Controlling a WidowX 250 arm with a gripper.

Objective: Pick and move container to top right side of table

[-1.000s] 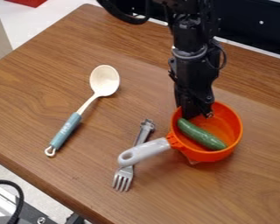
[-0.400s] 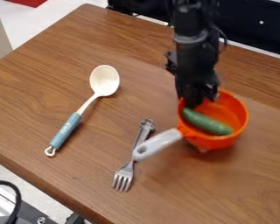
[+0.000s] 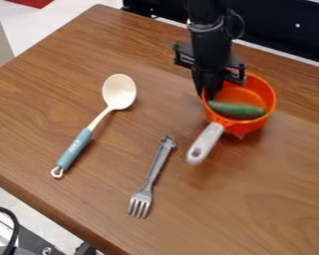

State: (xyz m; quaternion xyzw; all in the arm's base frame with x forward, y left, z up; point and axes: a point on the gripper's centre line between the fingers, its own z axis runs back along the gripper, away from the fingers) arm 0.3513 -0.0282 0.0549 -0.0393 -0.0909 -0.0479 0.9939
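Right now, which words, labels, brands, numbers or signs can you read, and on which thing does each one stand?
Spoon handle: small pale marks, too blurred to read.
Pan, cucumber, fork: no text that I can read.

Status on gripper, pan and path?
Gripper pinching orange pan by its rim, at view's upper right. Cucumber inside pan. Fork on table, apart from pan's handle; doesn't look in the way.
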